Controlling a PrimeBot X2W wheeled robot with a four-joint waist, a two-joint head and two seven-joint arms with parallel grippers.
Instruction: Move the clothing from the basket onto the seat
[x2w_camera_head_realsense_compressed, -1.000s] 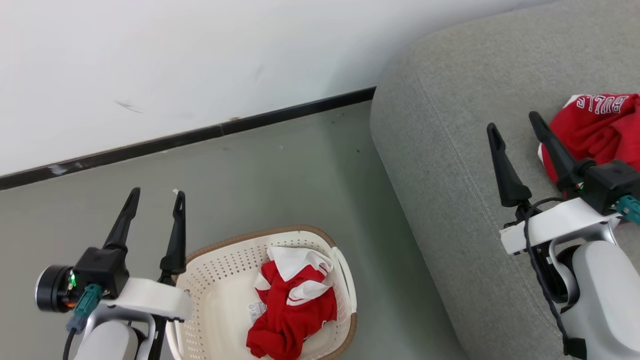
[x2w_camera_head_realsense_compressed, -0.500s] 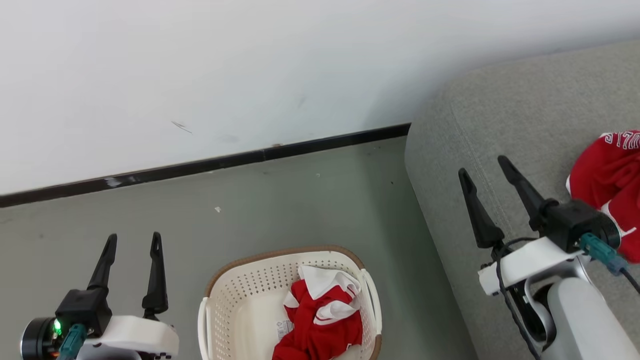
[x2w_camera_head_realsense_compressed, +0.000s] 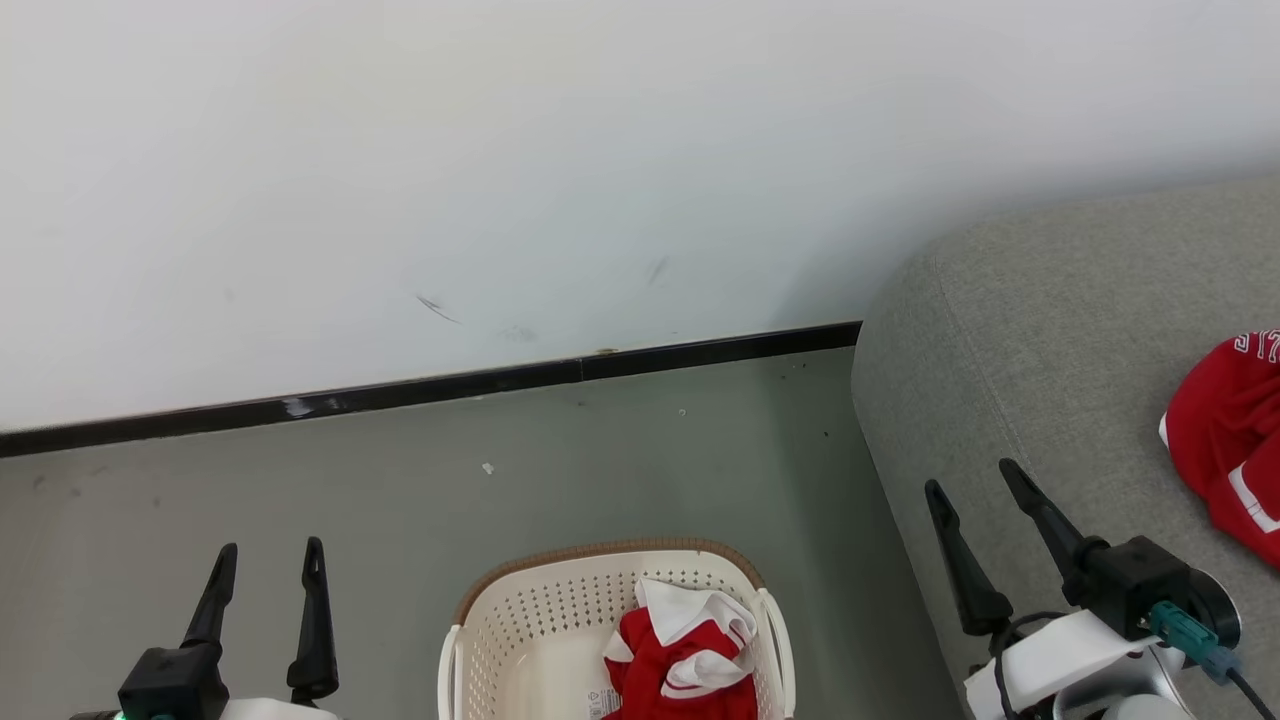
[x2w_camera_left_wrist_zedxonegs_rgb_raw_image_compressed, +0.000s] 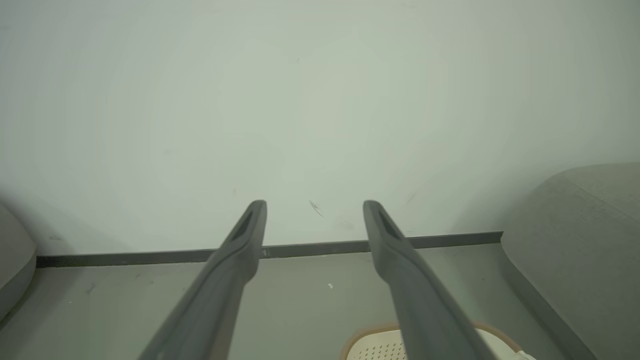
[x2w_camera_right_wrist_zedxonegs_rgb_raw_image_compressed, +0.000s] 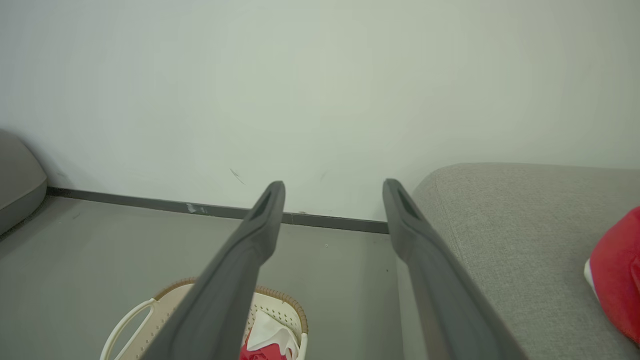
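Note:
One red and white jersey (x2w_camera_head_realsense_compressed: 685, 660) lies crumpled in the cream basket (x2w_camera_head_realsense_compressed: 530, 625) on the floor at the bottom centre of the head view. A second red jersey (x2w_camera_head_realsense_compressed: 1225, 440) rests on the grey seat (x2w_camera_head_realsense_compressed: 1060, 340) at the right edge. My left gripper (x2w_camera_head_realsense_compressed: 270, 552) stands open and empty over the floor, left of the basket. Above the seat's left edge my right gripper (x2w_camera_head_realsense_compressed: 973, 478) is open and empty too, to the left of the jersey on the seat. The right wrist view looks level at the wall, with only part of the basket (x2w_camera_right_wrist_zedxonegs_rgb_raw_image_compressed: 165, 300) and the seat jersey (x2w_camera_right_wrist_zedxonegs_rgb_raw_image_compressed: 617, 270) in sight.
A white wall with a dark baseboard (x2w_camera_head_realsense_compressed: 430, 385) runs across the back. Grey-green floor (x2w_camera_head_realsense_compressed: 600, 470) lies between wall, basket and seat. The rounded corner of another grey cushion (x2w_camera_right_wrist_zedxonegs_rgb_raw_image_compressed: 17, 175) sits at the far left in both wrist views.
The head camera has tilted up, so basket, seat and both grippers slid down the picture. The right gripper has drawn back from the jersey on the seat. Both grippers stay open.

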